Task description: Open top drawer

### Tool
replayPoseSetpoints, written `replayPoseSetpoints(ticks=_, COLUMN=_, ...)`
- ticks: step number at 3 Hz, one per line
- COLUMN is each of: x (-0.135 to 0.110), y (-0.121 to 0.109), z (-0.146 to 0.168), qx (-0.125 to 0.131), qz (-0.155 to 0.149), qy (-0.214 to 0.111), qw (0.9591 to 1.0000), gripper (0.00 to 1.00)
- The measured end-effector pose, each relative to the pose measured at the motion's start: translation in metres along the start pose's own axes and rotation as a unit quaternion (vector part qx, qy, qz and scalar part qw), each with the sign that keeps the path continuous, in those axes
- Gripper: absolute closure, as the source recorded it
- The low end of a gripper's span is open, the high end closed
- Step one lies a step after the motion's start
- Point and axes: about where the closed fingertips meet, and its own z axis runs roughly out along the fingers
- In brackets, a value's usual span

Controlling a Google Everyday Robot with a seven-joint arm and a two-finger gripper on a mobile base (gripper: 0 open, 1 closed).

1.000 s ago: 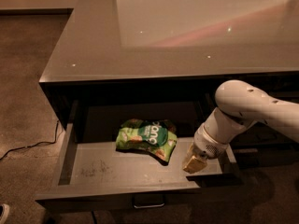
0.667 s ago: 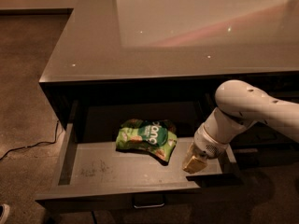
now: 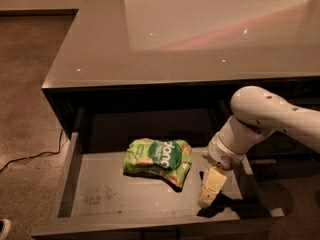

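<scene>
The top drawer (image 3: pixel 100 204) is pulled out from under the grey counter, its shallow grey tray showing. A green snack bag (image 3: pixel 157 159) lies in the middle of the tray. My gripper (image 3: pixel 209 189) hangs from the white arm (image 3: pixel 260 119) over the drawer's right part, to the right of the bag, its cream fingers pointing down close to the tray floor near the front wall. The drawer's front face and handle are mostly below the frame edge.
The glossy grey countertop (image 3: pixel 200 34) spans the top of the view. Speckled floor lies at the left, with a dark cable (image 3: pixel 30 159) and a shoe tip (image 3: pixel 4 228) at the lower left. Darker drawer fronts (image 3: pixel 285 144) sit to the right behind the arm.
</scene>
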Motion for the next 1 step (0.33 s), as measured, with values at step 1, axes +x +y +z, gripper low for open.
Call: replayPoseSetpoints(ticks=1, x=0.0, y=0.0, z=0.0, qx=0.0, qz=0.0, qy=0.0, qw=1.0, gripper=0.0)
